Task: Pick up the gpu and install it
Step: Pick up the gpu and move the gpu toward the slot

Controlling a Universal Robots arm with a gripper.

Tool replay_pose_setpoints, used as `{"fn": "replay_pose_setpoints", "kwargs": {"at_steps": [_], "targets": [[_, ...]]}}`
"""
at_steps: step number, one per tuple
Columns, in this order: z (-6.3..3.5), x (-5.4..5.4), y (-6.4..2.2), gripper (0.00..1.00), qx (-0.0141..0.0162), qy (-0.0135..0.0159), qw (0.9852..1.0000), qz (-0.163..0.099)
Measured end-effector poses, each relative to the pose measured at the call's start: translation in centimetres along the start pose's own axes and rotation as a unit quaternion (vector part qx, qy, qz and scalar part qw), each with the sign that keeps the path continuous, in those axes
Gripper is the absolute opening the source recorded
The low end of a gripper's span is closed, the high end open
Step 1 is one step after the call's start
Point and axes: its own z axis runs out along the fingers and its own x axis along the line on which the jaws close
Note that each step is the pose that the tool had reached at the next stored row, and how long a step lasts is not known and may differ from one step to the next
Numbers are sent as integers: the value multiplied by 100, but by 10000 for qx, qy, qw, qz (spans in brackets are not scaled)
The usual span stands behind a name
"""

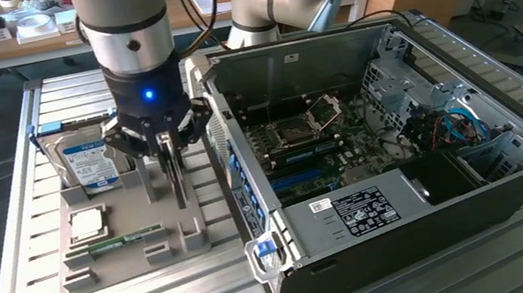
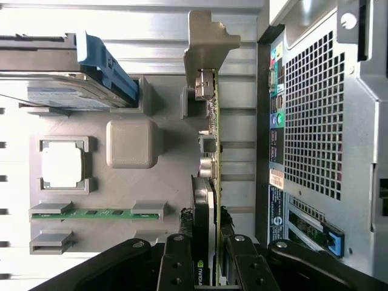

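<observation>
The pincer [image 1: 172, 147] is clamping the upright gpu [image 1: 177, 183] between its half-closed jaws, the gray holder [image 1: 123, 252] sitting just beneath.

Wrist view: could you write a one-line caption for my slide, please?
Gripper closed on the upright gpu at the grey parts tray, beside the computer case.

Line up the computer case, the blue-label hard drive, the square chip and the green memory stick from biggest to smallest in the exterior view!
1. computer case, by far the largest
2. hard drive
3. square chip and memory stick: they look about alike. The stick is longer and the chip is wider, so I won't rank them.
</observation>
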Motion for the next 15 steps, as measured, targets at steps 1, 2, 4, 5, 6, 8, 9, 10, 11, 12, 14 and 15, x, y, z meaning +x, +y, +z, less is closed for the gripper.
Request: {"fn": "replay_pose_setpoints", "kwargs": {"at_steps": [1,2,4,5,6,8,9,10,11,12,14,15], "targets": [[-33,-1,1,27,0,0,10000,0],[-66,-2,3,27,0,0,10000,0],[-134,-3,5,27,0,0,10000,0],[-166,-4,6,27,0,0,10000,0],[-197,-4,7,27,0,0,10000,0],[-259,-6,10,27,0,0,10000,0],[-288,-7,11,27,0,0,10000,0],[-315,-7,12,27,0,0,10000,0],[-338,-8,12,27,0,0,10000,0],[-353,-8,13,27,0,0,10000,0],[-361,-8,13,27,-1,-1,10000,0],[-361,-8,13,27,-1,-1,10000,0]]}}
